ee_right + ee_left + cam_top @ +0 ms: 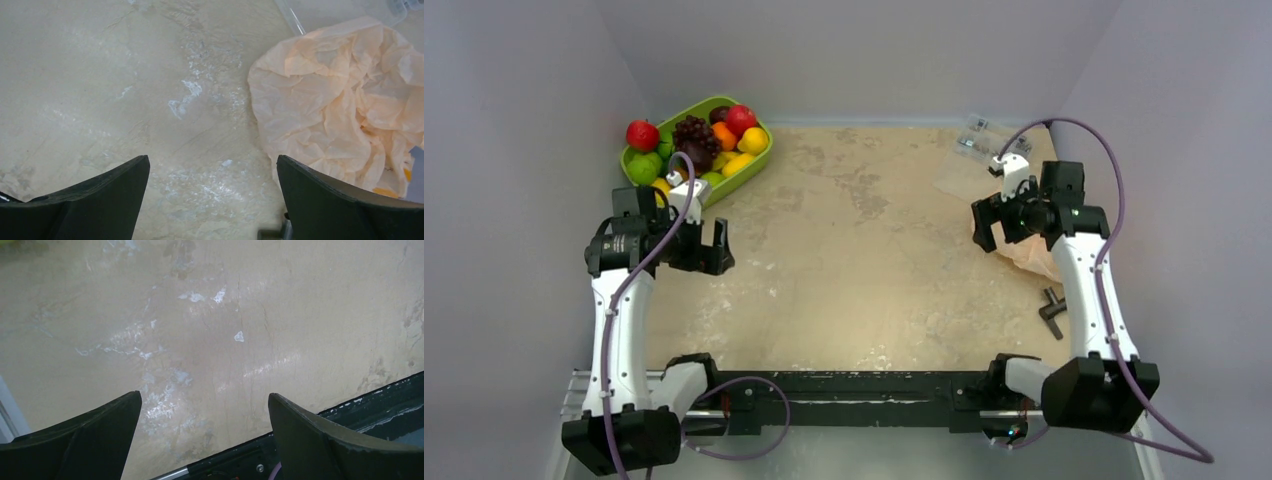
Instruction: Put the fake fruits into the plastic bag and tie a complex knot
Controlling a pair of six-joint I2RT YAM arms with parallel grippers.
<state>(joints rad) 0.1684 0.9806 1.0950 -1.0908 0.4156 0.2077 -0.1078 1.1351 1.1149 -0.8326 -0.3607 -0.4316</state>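
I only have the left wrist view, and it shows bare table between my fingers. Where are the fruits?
Observer: The fake fruits are piled in a lime-green tray at the table's far left corner, beyond the left gripper.
Operator: And the bag?
Observer: The plastic bag lies crumpled on the right side, beside the right gripper.
Operator: Is that gripper holding it?
Observer: No. Its fingers are open over bare table, and the bag is off to one side.
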